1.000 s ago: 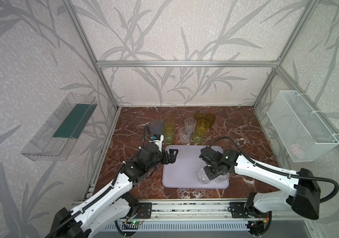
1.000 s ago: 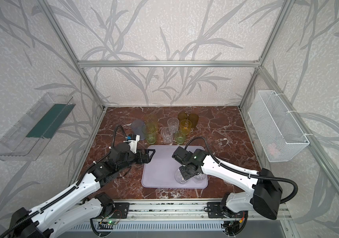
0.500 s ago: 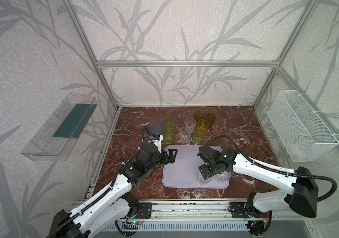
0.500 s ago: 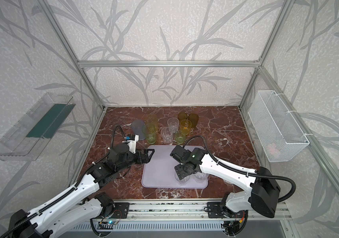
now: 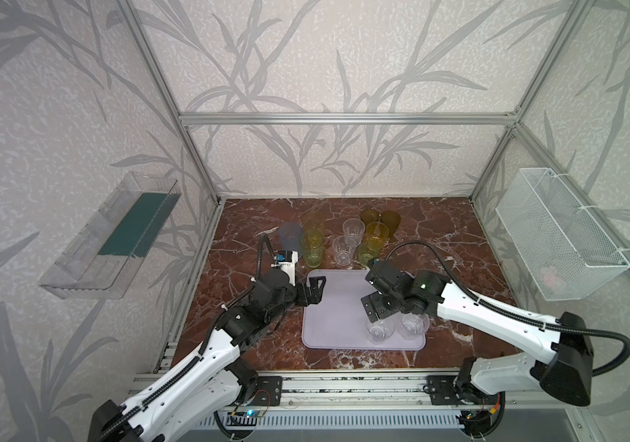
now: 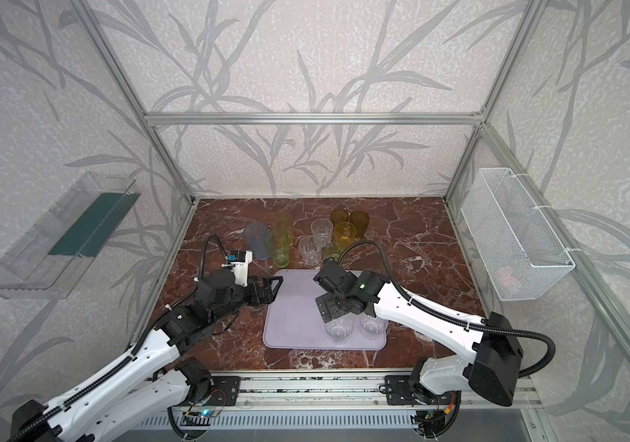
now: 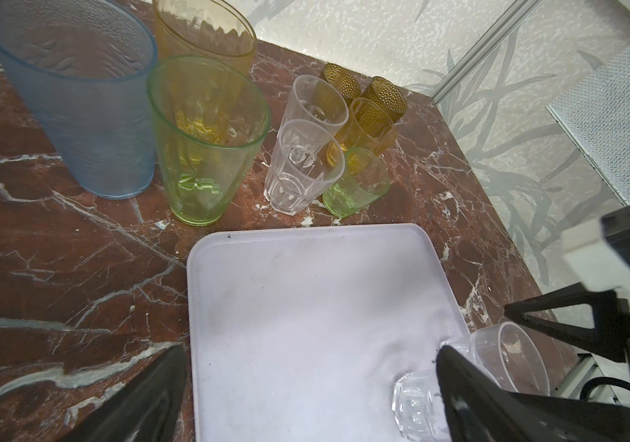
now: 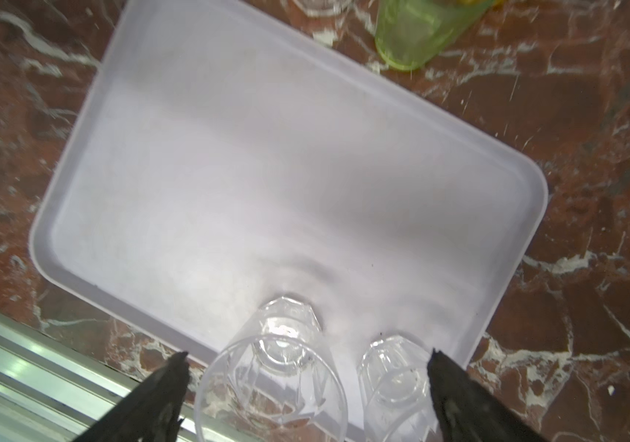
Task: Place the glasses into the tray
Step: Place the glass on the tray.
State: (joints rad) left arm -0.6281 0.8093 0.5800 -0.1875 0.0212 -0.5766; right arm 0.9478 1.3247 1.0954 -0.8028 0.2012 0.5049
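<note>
Looking down into the cell, found a bench [image 5: 439,237] of red-brown marble veined in white, boxed in by an aluminium frame [image 5: 344,118] and by pale walls papered with grey leaf sprays. Noted a slotted aluminium rail [image 5: 344,382] along the near edge, carrying both arm bases. Saw a clear plastic wall bin [image 5: 114,237] on the left wall with a dark green strip inside, and a white wire mesh basket [image 5: 558,237] on the right wall holding something pinkish, too small to name.

Found the pale lilac tray [image 5: 328,306] lying flat on the marble near the front, its floor faintly smudged. Counted a short clear faceted tumbler [image 5: 380,330] and a second clear tumbler [image 5: 414,324] upright, just beside each other, in its near right corner. Caught the right tool [image 8: 307,358] above that pair, fingers spread wide, pinching nothing. Caught the left tool [image 5: 313,289] over the tray's far left corner, likewise spread and empty.

Found the other glasses on bare marble just behind the tray:
- At the left, a tall blue-grey tumbler [image 5: 289,237], a tall green tumbler [image 5: 311,247] and a tall yellow tumbler [image 5: 313,222].
- In the middle, two more clear faceted ones [image 5: 353,231].
- At the right, a short green tumbler [image 5: 363,250], a short yellow tumbler [image 5: 377,231] and two amber-brown tumblers [image 5: 390,222].
</note>
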